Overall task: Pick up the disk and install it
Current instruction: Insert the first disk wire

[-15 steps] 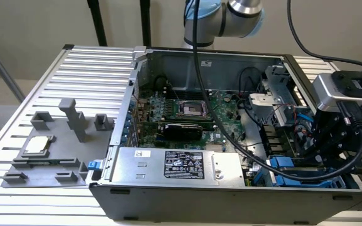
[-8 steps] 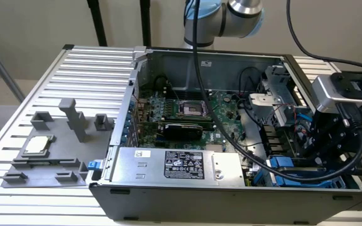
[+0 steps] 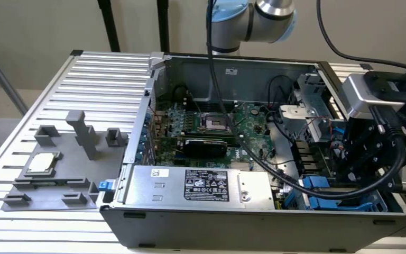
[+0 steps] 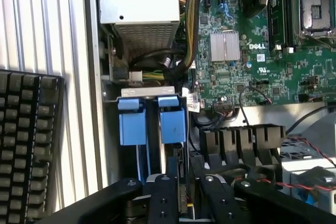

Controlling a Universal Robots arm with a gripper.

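Observation:
The disk [image 4: 172, 125] stands on edge in the drive bay at the lower corner of the open computer case [image 3: 259, 217], its blue carrier tab facing up. A second blue carrier [image 4: 131, 127] sits in the slot beside it. My gripper [image 4: 185, 181] hangs directly over the disk, one black finger [image 4: 163, 198] against one side of the disk's edge and the other finger a small gap away, so it is slightly open. In the exterior view the gripper [image 3: 351, 174] hovers above the blue carriers [image 3: 326, 186] at the case's right end.
The silver power supply [image 3: 203, 185] with a black label lies next to the bay. Black cables [image 3: 259, 153] cross the green motherboard [image 3: 210, 124]. A grey fixture [image 3: 48, 180] with a small processor chip [image 3: 40, 163] sits at the exterior view's left. A black keyboard [image 4: 26, 145] lies outside the case.

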